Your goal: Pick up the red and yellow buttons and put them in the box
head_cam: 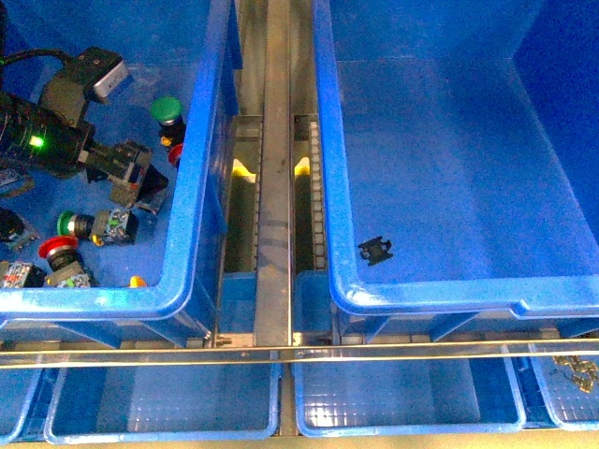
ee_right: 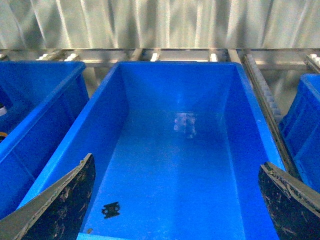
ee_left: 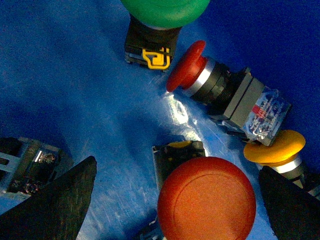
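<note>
1. Shallow blue plastic trays (head_cam: 164, 402), grid-floored: a row at the nearest edge, set below a thin metal rail (head_cam: 299, 354) running across.
2. Large deep bright-blue plastic box (head_cam: 430, 299), R of centre. Floor smooth. One small black plastic piece (head_cam: 375, 249) lies near its front-L corner.
3. Right gripper (ee_right: 176, 165): held above the near end of the box. Its black, scuffed fingers (ee_right: 65, 200) are spread wide w/ nothing between them. Seen in the R wrist view only.
4. Second large blue plastic bin (head_cam: 201, 187), L of centre, parted from the box by a grey metal roller track (head_cam: 274, 187). All buttons seen lie in this bin.
5. Red round-capped push-button (head_cam: 58, 251) on a black-grey body, near the bin's front wall. Just behind it a green-capped button (head_cam: 75, 224) lies on its side.
6. Left gripper (ee_left: 176, 170): set low over the bin floor, mid-bin. Fingers are spread wide and nothing is gripped.
7. Big red mushroom cap (ee_left: 206, 197): cap facing the wrist cam, between the L fingers, touching neither.
8. Yellow-orange mushroom cap (ee_left: 275, 147) w/ a silver collar: just beside the far-side finger, body mostly hidden.
9. Second red button (ee_left: 187, 67): on its side, w/ silver collar and black-grey switch body, just beyond the yellow-orange cap.
10. Green mushroom-cap button (head_cam: 167, 110): upright on a black body w/ a yellow clip, farthest of the group, close by the second red button.
11. Corrugated grey sheet wall (ee_right: 160, 22): behind the box's far end.
</note>
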Controlling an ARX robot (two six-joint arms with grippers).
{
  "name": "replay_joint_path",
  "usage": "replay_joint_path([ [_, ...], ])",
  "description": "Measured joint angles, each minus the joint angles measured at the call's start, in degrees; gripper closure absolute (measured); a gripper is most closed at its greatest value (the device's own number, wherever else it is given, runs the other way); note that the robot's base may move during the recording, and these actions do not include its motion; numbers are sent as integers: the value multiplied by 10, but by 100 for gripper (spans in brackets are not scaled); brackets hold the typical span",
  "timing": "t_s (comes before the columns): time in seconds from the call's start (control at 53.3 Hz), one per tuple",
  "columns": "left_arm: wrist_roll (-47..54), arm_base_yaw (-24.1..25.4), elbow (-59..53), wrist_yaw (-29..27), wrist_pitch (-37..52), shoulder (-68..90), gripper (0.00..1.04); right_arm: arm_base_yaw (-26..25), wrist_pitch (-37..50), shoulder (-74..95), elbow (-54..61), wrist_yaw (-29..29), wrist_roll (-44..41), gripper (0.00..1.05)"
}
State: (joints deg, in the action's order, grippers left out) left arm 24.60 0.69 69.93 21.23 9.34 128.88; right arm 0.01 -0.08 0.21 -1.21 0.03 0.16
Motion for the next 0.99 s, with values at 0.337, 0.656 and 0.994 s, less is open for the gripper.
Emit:
replay_joint_path([
  [0.337, -19, 2, 11, 3, -3, 8, 56, 0, 0, 0, 0, 0, 0, 7],
  [0.656, -86, 15, 4, 20, 3, -2, 71, 0, 0, 0, 0, 0, 0, 7],
  [0.994, -322, 123, -95, 97, -30, -176, 71, 0, 0, 0, 0, 0, 0, 7],
])
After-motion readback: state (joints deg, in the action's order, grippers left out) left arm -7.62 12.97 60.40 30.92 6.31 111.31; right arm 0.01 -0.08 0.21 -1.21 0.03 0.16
